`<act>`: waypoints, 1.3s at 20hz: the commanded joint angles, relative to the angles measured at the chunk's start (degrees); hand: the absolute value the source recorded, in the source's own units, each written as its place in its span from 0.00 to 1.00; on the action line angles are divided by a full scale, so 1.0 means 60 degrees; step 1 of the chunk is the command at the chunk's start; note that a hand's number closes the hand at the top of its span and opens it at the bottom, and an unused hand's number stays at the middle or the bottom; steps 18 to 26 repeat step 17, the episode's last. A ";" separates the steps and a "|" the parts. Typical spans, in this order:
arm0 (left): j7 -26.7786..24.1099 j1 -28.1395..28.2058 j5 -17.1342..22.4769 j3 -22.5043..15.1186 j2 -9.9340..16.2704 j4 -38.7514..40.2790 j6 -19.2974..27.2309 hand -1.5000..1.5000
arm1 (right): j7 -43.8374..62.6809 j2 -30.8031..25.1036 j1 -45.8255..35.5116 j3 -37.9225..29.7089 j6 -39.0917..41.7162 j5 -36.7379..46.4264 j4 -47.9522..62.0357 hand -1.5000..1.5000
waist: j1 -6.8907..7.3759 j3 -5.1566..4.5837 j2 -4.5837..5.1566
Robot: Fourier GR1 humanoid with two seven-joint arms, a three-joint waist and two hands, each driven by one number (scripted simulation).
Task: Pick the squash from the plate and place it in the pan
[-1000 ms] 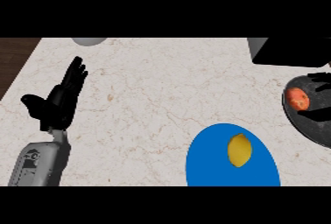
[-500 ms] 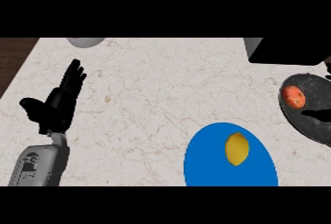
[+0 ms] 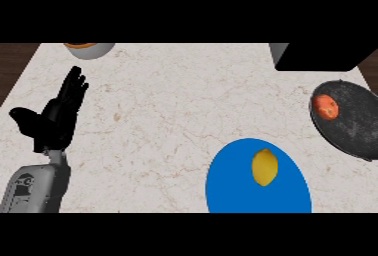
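A yellow squash [image 3: 264, 167] lies on a blue plate [image 3: 235, 192] at the lower middle-right of the counter. A dark round pan [image 3: 354, 125] sits at the right edge with a red-orange item [image 3: 325, 106] inside it. My left hand [image 3: 56, 116] rests open at the left side of the counter, fingers straight and pointing up, far from the plate. My right hand does not show.
A grey bowl with orange contents [image 3: 87, 48] stands at the top left edge. A black box-like object [image 3: 317, 56] occupies the top right corner. The marble counter [image 3: 170, 110] ends in a dark wood strip at the left.
The view has shifted slightly, so everything sits a little further left in the picture; the pan shows more fully. The left hand keeps its pose.
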 commanded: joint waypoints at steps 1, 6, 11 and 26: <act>0.0132 -0.0069 0.0056 0.0098 0.0116 0.0096 -0.0069 0.50 | -0.1409 -0.0568 0.0578 -0.0114 0.2432 -0.0339 0.0067 0.00 | -0.0121 -0.0008 -0.0041; -0.0105 0.0547 -0.0054 0.0080 0.0160 -0.0238 -0.0066 0.50 | -0.1927 -0.1374 0.1525 -0.0077 0.3486 -0.0660 -0.0282 0.00 | -0.0310 -0.0020 -0.0151; -0.0088 0.0315 -0.0095 0.0075 -0.0099 -0.0035 0.0213 0.50 | -0.1968 -0.1510 0.2210 0.0119 0.3908 -0.0928 -0.0610 0.00 | -0.0453 -0.0027 -0.0144; -0.0037 0.0483 0.0030 0.0254 0.0142 -0.0157 0.0039 0.50 | -0.2682 -0.1263 0.3286 0.0513 0.3437 -0.1141 -0.1356 0.00 | -0.0488 -0.0025 -0.0175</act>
